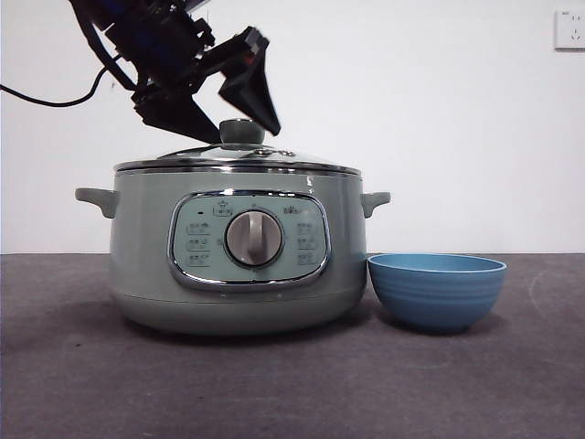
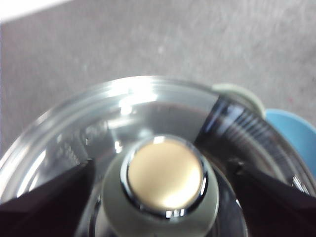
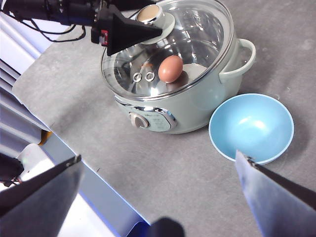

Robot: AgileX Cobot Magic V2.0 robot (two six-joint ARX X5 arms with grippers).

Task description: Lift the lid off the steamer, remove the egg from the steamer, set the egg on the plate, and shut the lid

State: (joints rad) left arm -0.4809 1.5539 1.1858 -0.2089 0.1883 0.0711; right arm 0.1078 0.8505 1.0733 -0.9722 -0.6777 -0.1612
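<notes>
Left claw [image 1: 236, 117]: jaws spread wide, one on each side of the knob [image 2: 165, 178], touching nothing yet; it hangs just above the lid
Right claw [image 3: 158, 197]: jaws wide apart, holding nothing, high over the near part of the table, well away from the pot
Lid [image 1: 238, 157]: seated flat on the steamer, chrome rim all round, glass clear enough to see through
Knob: pale green with a shiny metal cap, centred between the left jaws in the left wrist view
Egg [image 3: 171, 68]: brown, inside the pot under the glass, seen in the right wrist view
Steamer [image 1: 146, 247]: on the table [image 1: 292, 384], toward its left side in the front view, dial facing the front camera
Plate [image 1: 437, 289]: blue bowl, empty, just beside the steamer on its right in the front view; whether they touch I cannot tell
Step in hand: judged to be the grasp on the knob, lid not yet lifted
Doing it well: lower until the jaws flank the knob's neck below its cap, keep it centred, close firmly, then lift straight up so the rim clears evenly
Writing: small marks and icons on the control panel [image 1: 249, 240] and faint embossing on the glass, too small or blurred to read
</notes>
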